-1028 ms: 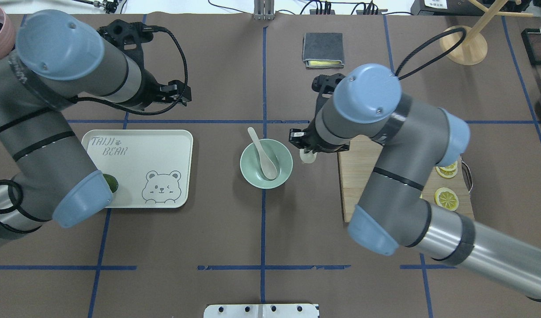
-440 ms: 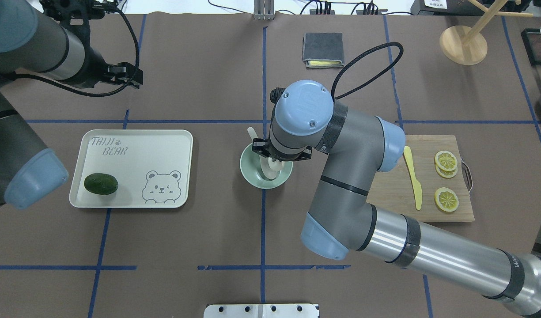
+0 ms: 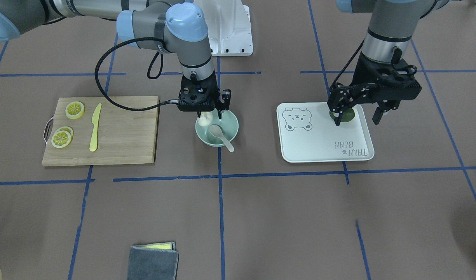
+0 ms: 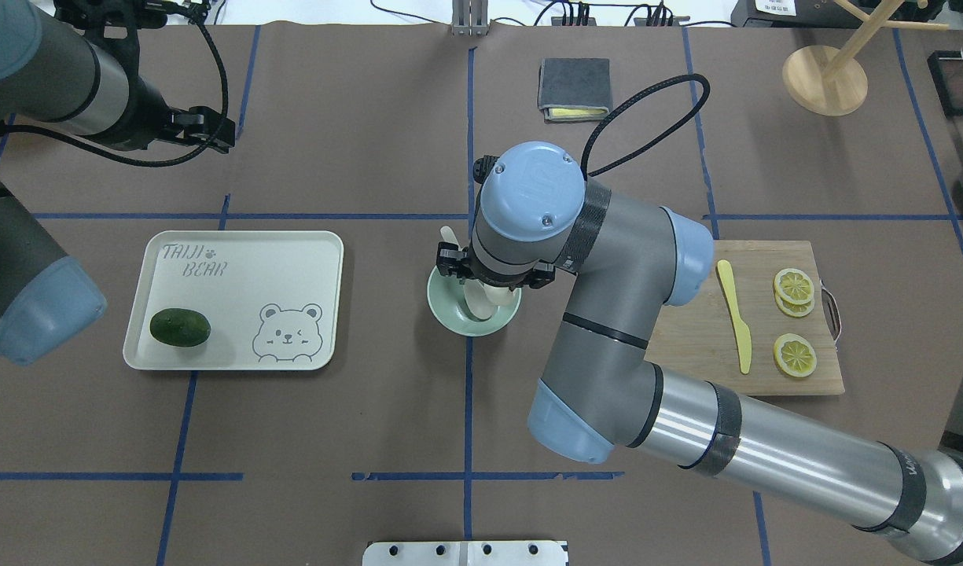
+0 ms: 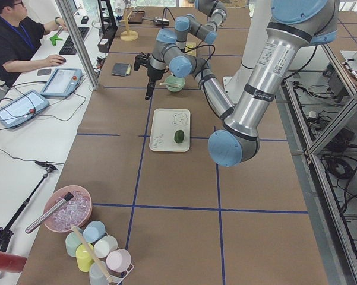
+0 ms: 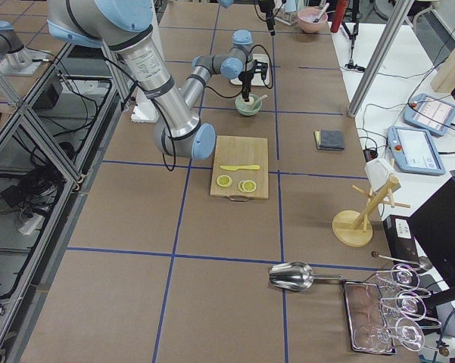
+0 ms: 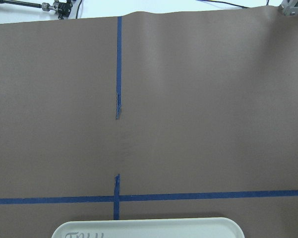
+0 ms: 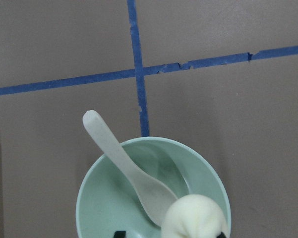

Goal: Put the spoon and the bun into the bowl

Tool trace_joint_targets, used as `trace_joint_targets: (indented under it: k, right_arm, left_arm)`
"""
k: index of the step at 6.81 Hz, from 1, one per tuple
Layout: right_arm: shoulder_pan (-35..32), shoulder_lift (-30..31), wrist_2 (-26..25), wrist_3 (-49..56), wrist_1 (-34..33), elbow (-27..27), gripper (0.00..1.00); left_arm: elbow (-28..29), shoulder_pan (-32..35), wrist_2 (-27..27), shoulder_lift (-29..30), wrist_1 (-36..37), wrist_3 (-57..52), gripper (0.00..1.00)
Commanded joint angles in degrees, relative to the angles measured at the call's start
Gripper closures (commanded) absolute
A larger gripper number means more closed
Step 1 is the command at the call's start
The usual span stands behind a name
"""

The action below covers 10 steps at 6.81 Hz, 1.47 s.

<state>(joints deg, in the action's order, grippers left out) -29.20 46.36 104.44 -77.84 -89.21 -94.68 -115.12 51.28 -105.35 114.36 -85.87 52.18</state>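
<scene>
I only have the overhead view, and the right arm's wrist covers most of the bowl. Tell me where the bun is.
Observer: In the right wrist view the bun shows inside the rim of the bowl, over the scoop of the spoon.
Operator: Now give me its side of the bowl.
Observer: In the front view it is at the side nearest the cutting board, just under the right gripper.
Operator: Report the left gripper's fingers.
Observer: In the front view the left gripper is open and holds nothing.
</scene>
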Motion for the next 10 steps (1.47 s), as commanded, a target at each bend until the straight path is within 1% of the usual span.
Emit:
trace_joint_targets:
  k: [1, 2, 4, 5, 6, 7, 8, 9, 10]
  right_arm:
    - [0.02, -0.56, -0.03, -0.03, -0.09, 0.03, 0.00]
    - [0.02, -0.91, -0.03, -0.12, -0.09, 0.11, 0.00]
    - [0.02, -2.58, -0.03, -0.21, -0.09, 1.95, 0.00]
    - [-0.15, -2.50, 0.06, -0.03, -0.35, 1.70, 0.00]
    - [-1.72, -1.89, 0.84, 0.32, -2.62, -0.74, 0.00]
    - [-3.04, 0.29, 1.02, 3.45, -12.38, -8.51, 0.00]
    - [-5.75, 4.58, 1.03, 10.62, -19.18, -16.50, 0.00]
    - [-10.39, 10.19, 3.55, 17.30, -19.95, -21.20, 0.00]
    - [-18.01, 15.90, 11.06, 25.37, -19.34, -22.29, 0.00]
  left_arm:
    - [0.16, 0.04, 0.06, -0.11, 0.00, -0.06, 0.00]
    - [0.16, 0.04, 0.06, -0.11, 0.00, -0.06, 0.00]
    - [0.16, 0.04, -0.03, -0.46, 0.00, -0.06, 0.00]
    - [0.16, 0.04, -0.03, -0.54, 0.00, -0.14, 0.00]
    - [-0.10, 0.57, -0.03, -1.50, 0.00, -2.15, 0.00]
    - [-0.37, 3.36, -1.77, -2.47, 0.26, -6.43, 0.00]
    - [-0.37, 7.21, -6.40, -3.26, 2.35, -13.17, 0.00]
    - [-0.37, 12.64, -9.66, -4.14, 4.98, -21.25, 0.00]
    - [0.07, 18.09, -14.31, -7.02, 5.45, -30.29, 0.00]
